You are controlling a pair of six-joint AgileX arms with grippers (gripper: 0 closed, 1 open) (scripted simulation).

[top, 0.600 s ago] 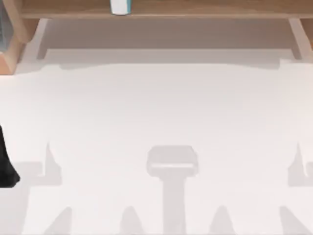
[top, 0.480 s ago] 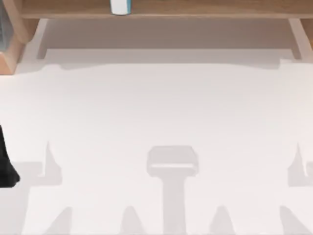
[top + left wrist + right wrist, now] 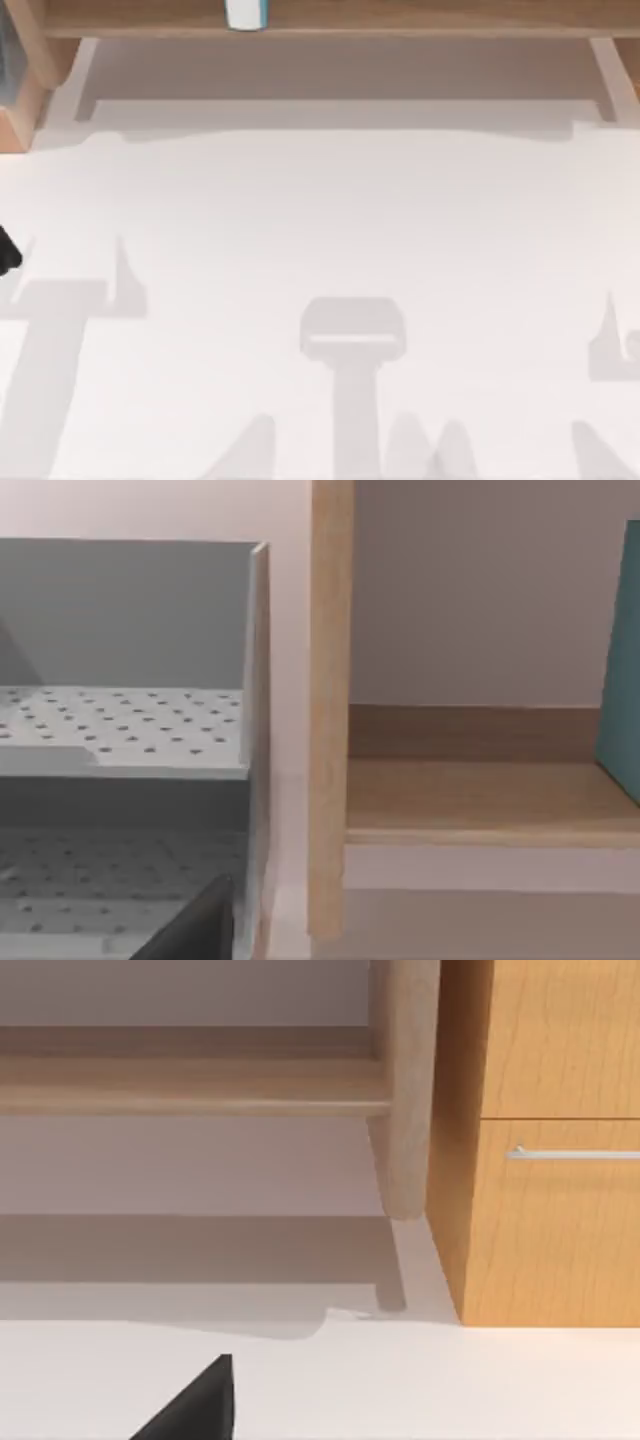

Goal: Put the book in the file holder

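Observation:
The book, teal with a white edge, stands upright on the long wooden shelf board at the back, left of the middle. Its teal cover also shows in the left wrist view. The file holder, light-brown wood with a grey-blue inside, sits at the far left back corner. In the left wrist view its grey perforated trays face the camera. A black part of my left arm shows at the left edge, well in front of the holder. One dark finger of the left gripper shows.
A wooden shelf post stands between the holder and the book. In the right wrist view there are a shelf leg, a wooden drawer cabinet with a metal handle, and one dark finger of the right gripper.
My left arm has moved toward the back of the table along the left edge, and its shadow has shifted with it. The book and holder have not moved.

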